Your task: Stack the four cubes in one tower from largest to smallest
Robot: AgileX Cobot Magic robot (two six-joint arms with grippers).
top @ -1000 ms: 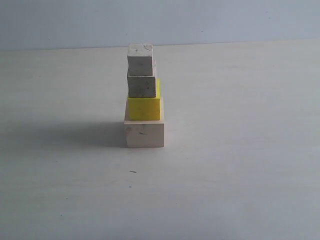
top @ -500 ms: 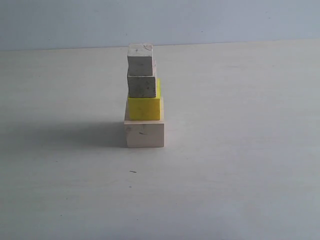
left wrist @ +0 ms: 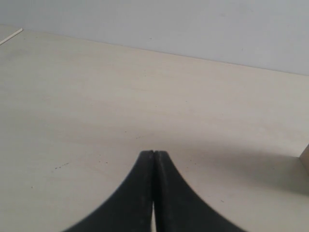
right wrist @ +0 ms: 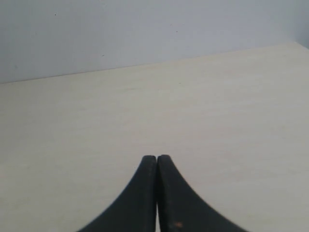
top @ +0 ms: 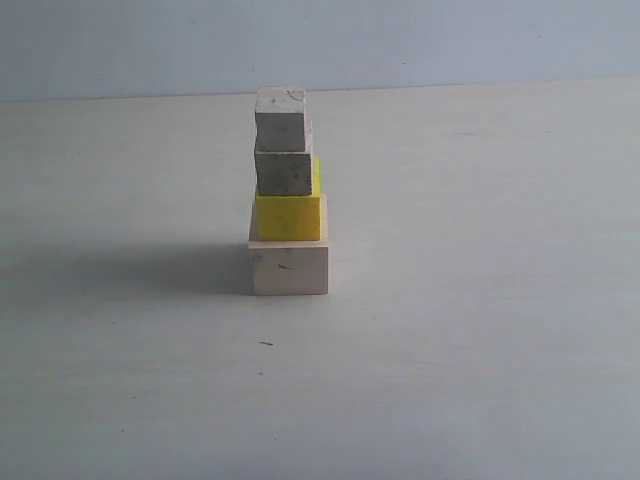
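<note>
We see a pale wood-grain tabletop (top: 480, 300) filling most of the exterior view, with a plain bluish-grey wall (top: 450, 40) behind it. The four-cube tower (top: 288, 200) stands upright a little left of the table's centre and casts a soft shadow (top: 150, 270) to its left. The base is the large pale unpainted wooden cube (top: 289, 268), sitting flat on the table. On it sits the medium bright yellow cube (top: 289, 217), roughly centred and inset a bit on both sides. Next up is the larger small pale greyish wooden cube (top: 283, 172), pushed towards the left edge of the yellow one, so a thin yellow strip shows to its right. On top is the smallest pale greyish wooden cube (top: 280, 118), also flush left, with a narrow ledge of the cube below showing on the right. All four are in contact and we see no visible lean. Neither arm appears in the exterior view. The left gripper (left wrist: 153, 153) has its black fingertips pressed together with nothing between them, and it hangs over bare table. A pale block corner (left wrist: 305, 157) is cut off at that picture's margin, and we can't tell which cube it is. The right gripper (right wrist: 157, 157) is the same, tips closed together and empty over bare table. A tiny dark speck (top: 266, 343) lies on the table in front of the tower.
</note>
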